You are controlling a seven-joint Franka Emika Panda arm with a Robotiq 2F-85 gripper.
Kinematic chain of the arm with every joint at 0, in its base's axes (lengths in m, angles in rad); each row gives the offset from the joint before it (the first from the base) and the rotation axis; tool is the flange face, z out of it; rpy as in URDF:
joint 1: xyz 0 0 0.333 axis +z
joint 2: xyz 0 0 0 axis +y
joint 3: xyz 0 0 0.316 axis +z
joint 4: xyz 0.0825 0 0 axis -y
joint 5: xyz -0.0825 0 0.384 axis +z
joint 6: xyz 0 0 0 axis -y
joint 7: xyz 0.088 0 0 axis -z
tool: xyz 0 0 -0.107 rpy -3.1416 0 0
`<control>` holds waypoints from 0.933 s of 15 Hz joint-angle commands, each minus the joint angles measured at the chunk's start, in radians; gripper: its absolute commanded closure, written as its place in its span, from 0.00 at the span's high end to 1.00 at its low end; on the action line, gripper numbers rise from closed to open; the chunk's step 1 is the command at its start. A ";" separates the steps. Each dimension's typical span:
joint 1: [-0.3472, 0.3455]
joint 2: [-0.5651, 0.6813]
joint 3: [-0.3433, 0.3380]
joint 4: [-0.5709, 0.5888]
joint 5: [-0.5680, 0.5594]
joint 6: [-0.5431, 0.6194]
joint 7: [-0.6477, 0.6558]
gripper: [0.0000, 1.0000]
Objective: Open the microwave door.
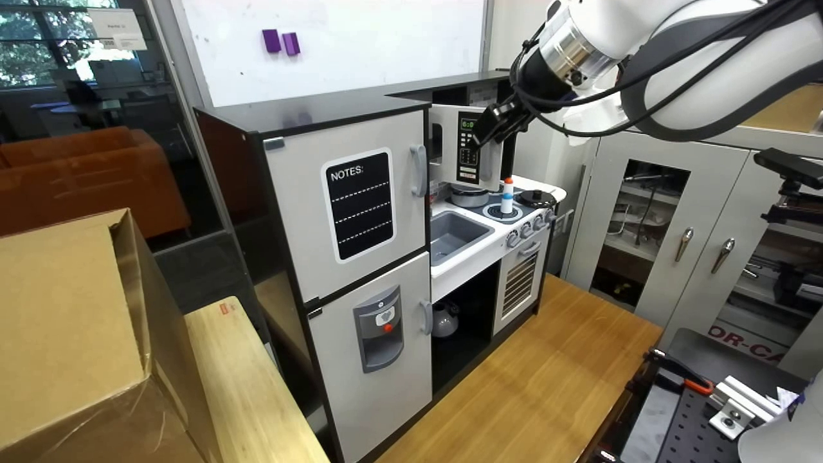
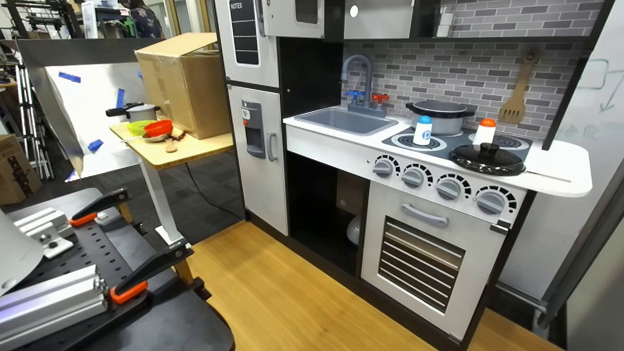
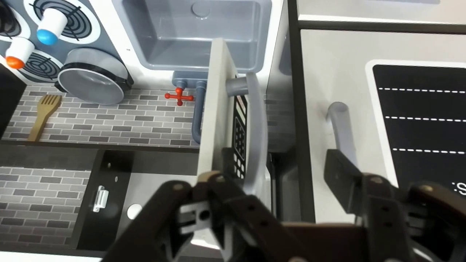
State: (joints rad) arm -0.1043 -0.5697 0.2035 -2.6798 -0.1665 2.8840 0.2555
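White microwave door [image 1: 464, 161] stands swung wide above the sink [image 2: 341, 122], so you may record the opening as substantially complete, your end effector [image 3: 282, 169] spread apart near the door's handle [image 3: 259, 134], contact undetermined, with only a clear withdrawal from the door apparently left.

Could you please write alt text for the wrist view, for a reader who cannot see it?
The toy microwave door stands open, nearly edge-on, with its grey handle facing right and the open claw at the bottom. A grey sink is at the top, a pot at upper left and a fridge door at right.
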 commanded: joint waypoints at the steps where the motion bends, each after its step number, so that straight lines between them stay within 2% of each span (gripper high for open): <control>1: 0.039 -0.032 -0.046 0.013 0.029 -0.009 -0.075 0.98; 4: 0.073 -0.098 -0.101 0.000 0.045 -0.019 -0.147 1.00; 8: 0.079 -0.265 -0.196 -0.072 0.042 -0.083 -0.256 1.00; 11: 0.054 -0.418 -0.302 -0.155 0.026 -0.142 -0.366 1.00; 12: 0.047 -0.417 -0.342 -0.105 0.023 -0.183 -0.411 1.00; 14: 0.027 -0.517 -0.450 -0.114 0.013 -0.217 -0.525 1.00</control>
State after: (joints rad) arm -0.0666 -0.9940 -0.1488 -2.7942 -0.1399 2.7245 -0.1480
